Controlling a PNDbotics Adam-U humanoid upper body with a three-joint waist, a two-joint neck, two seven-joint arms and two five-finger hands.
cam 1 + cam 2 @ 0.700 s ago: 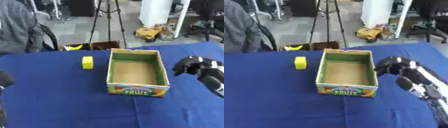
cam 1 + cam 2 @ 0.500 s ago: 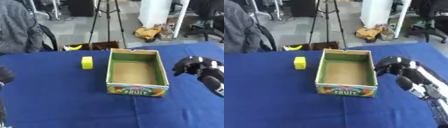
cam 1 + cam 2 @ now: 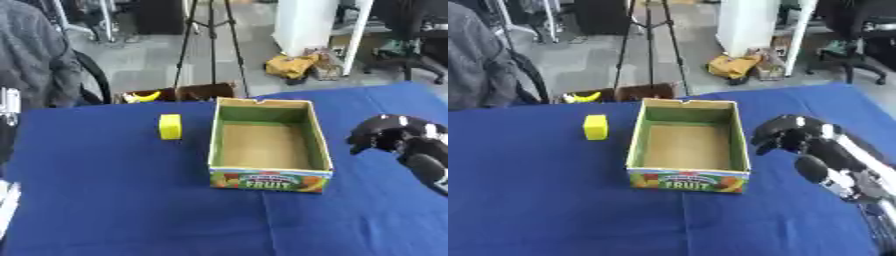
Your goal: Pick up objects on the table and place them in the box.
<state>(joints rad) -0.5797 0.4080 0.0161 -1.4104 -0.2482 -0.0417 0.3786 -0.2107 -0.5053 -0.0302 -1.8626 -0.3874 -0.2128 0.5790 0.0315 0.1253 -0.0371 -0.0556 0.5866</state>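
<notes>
The robot's right hand [image 3: 791, 137], black with silver joints, hangs over the blue tablecloth [image 3: 535, 200] with its fingers gently bent, mostly open, and nothing between them. Just to its left, near but not touching, stands the open cardboard box [image 3: 686, 147] with a green inner rim and a printed "FRUIT" panel on the near wall; its brown floor looks bare. Well beyond the box, on the far side from this hand, sits the 1 loose item that can be made out on the cloth: a small yellow block [image 3: 595, 127], upright and apart from the box's left wall.

Of the left hand, only a pale sliver at the left edge of the left eye view might belong to it, and how its fingers stand cannot be told.

Judging from this layout, the task is at its first step: nothing has gone into the box, and no hand holds anything. The yellow block is the obvious target. For the right hand the reach is awkward (the box stands squarely in the way), so it would have to pass over or round the far end of the box, and come down on the block from above. The left arm, coming in from the block's own side, looks the shorter route. Either way the fingers need to be spread before closing round the block's narrow faces.
</notes>
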